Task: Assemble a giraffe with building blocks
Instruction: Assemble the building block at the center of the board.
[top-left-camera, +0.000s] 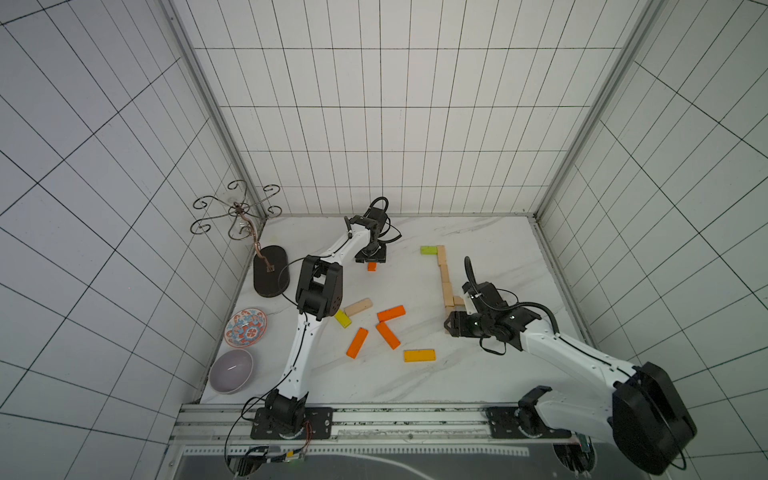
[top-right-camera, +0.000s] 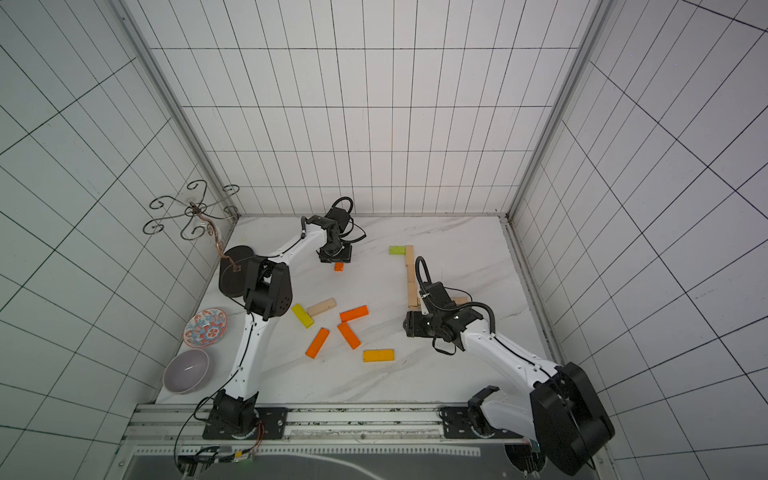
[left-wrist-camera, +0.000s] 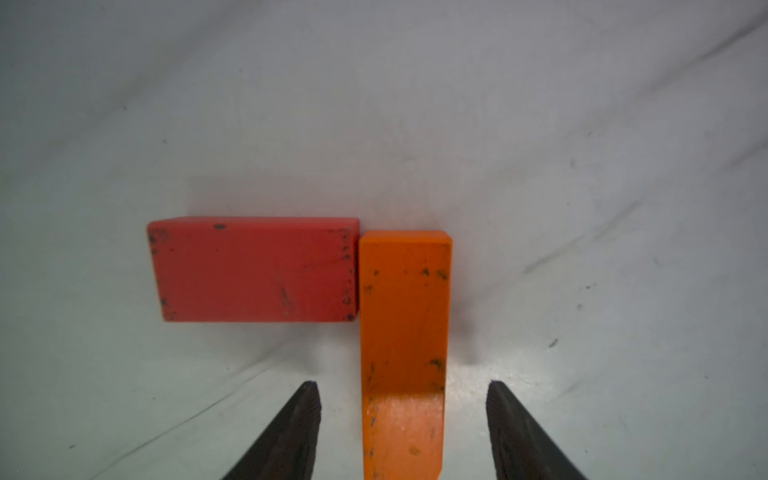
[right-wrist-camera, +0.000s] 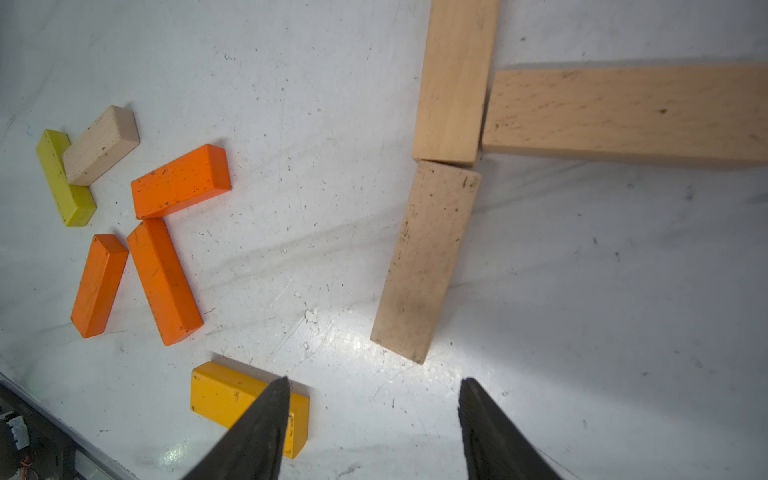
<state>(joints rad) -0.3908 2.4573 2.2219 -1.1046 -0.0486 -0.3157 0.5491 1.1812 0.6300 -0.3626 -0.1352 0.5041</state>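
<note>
Between the parted fingers of the left pincer (left-wrist-camera: 403, 384) lies an orange block (left-wrist-camera: 405, 316), set lengthwise on the white marbled tabletop (left-wrist-camera: 582, 124). There is a clear gap to each finger, so this pincer stands open and grips nothing. Just past its fingertips, a red block (left-wrist-camera: 253, 270) lies crosswise, its short end touching the orange block's long side near the far end. The right pincer (right-wrist-camera: 376, 380) hangs open and empty over the tabletop. Just ahead of its tips a pale wooden bar (right-wrist-camera: 426, 262) lies slightly tilted, its far end touching a second pale bar (right-wrist-camera: 455, 83). A third pale bar (right-wrist-camera: 623, 112) butts against the side of that second bar at a right angle. One finger of the right pincer hides part of a yellow block (right-wrist-camera: 224, 399). Farther off on that same side lie three orange blocks (right-wrist-camera: 164, 282), and beyond them a yellow-green block (right-wrist-camera: 64, 178) touching a pale rectangular block (right-wrist-camera: 102, 145). In both top views the pale bars run in a line away from the right pincer to a lime green block (top-left-camera: 428, 249) (top-right-camera: 397, 249).
</note>
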